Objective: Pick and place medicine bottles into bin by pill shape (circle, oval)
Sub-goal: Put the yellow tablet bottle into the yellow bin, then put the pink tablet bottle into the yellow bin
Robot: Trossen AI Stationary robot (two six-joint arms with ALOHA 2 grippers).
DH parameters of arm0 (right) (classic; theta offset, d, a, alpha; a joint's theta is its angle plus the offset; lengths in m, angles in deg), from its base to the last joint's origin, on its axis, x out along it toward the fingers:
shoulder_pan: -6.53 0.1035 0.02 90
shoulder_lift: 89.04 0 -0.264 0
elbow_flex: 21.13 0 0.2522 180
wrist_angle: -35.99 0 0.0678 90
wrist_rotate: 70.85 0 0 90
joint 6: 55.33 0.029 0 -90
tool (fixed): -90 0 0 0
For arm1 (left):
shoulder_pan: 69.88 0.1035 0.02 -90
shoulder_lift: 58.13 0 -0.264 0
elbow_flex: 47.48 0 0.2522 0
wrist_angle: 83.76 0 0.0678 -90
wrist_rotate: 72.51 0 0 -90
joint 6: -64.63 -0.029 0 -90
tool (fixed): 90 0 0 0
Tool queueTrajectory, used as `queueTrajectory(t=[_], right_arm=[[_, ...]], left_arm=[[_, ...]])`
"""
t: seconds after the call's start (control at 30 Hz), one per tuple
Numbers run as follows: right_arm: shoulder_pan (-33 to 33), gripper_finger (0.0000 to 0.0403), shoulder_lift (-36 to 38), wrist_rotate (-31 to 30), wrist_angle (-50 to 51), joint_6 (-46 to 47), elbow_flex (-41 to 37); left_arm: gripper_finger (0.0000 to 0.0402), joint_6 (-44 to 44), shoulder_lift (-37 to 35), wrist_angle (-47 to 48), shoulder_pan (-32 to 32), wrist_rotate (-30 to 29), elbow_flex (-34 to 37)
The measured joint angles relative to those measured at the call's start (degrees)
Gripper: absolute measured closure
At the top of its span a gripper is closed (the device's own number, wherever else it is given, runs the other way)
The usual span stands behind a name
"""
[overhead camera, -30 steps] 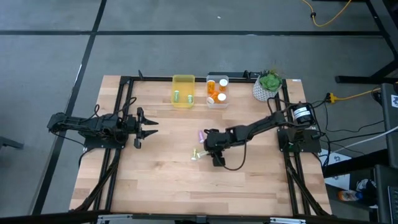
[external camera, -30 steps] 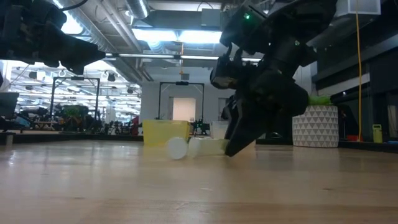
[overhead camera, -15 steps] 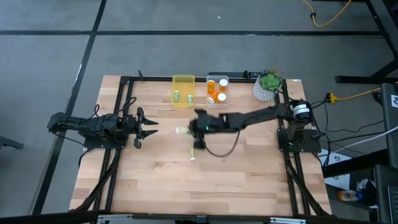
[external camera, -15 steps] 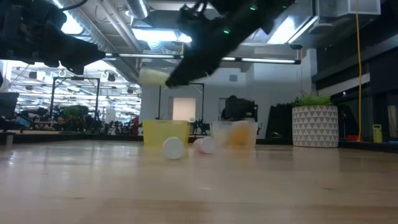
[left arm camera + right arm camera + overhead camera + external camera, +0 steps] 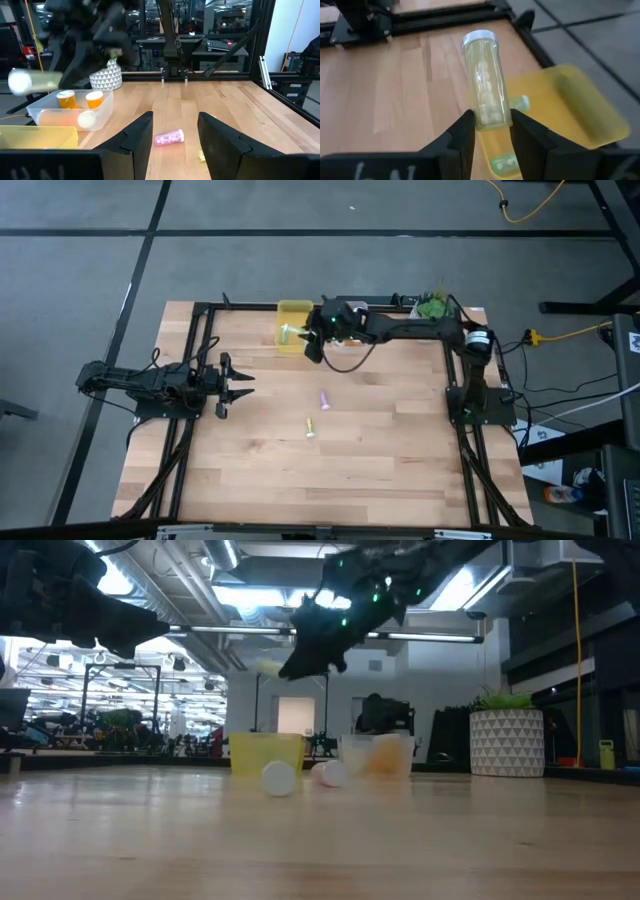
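Note:
My right gripper (image 5: 307,337) reaches over the yellow bin (image 5: 294,315) at the table's far edge and is shut on a yellow-green bottle (image 5: 485,85) with a white cap (image 5: 479,37). The yellow bin holds two small green bottles (image 5: 519,104). A purple bottle (image 5: 324,399) and another yellow-green bottle (image 5: 311,427) lie on their sides at mid-table. Orange bottles (image 5: 67,99) stand in the clear bin (image 5: 348,340). My left gripper (image 5: 243,384) is open and empty at the table's left side. My right gripper pinches the bottle's bottom end (image 5: 489,116), opposite the cap, between its two fingers. The fingers come slanting down from the table's right, and the bottle sticks out ahead along them. The bottle is lifted clear, roughly level above the yellow bin (image 5: 268,667), its cap toward the table's left.
A green plant in a white patterned pot (image 5: 431,313) stands at the far right corner, beside the right arm. Black frame rails (image 5: 205,340) run along the table's sides. Bare wood lies between the two loose bottles and the near edge.
My right gripper has risen from mid-table, near the two loose bottles, with the yellow-green bottle and swung toward the far edge, ending above the yellow bin. The bottle is lifted clear and carried about level. The purple bottle and the other yellow-green one stay where they lay.

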Motion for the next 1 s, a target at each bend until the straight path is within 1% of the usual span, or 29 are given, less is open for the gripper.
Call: queueTrajectory(t=[0.07,0.17,0.27,0.53,0.63,0.73,0.8,0.9,1.0], right_arm=[[-1.0,0.0287,-1.7,1.7,-1.1,1.3,0.0],[-1.9,0.0285,-3.6,2.0,-4.1,2.5,0.0],[-2.2,0.0274,-4.5,1.9,-5.7,2.5,0.0],[-2.4,0.0235,-4.5,2.0,-6.3,2.5,0.0],[-2.4,0.0229,-4.3,2.0,-5.9,3.0,-0.1],[-2.4,0.023,-2.6,2.5,-4.1,4.7,-0.1],[-2.2,0.0233,-0.8,4.2,-1.9,6.2,0.0],[-1.5,0.0237,2.1,9.1,3.6,8.5,0.0],[0.4,0.0238,4.9,14.5,9.9,8.7,0.0]], left_arm=[[0.0253,0.0,0.0,0.0,0.0,0.0,0.0],[0.0253,0.0,0.0,0.0,0.0,0.0,0.0],[0.0253,0.0,0.0,0.0,0.0,0.0,0.0],[0.0253,-0.1,0.0,0.0,0.0,0.0,0.0],[0.0253,-0.1,0.0,0.0,0.0,0.0,0.0],[0.0253,-0.1,0.0,0.0,0.0,0.0,0.0],[0.0253,-0.1,0.0,0.0,0.0,0.0,0.0],[0.0253,-0.1,0.1,0.0,0.0,0.0,0.0],[0.0253,-0.1,0.1,0.0,0.0,0.0,0.0]])
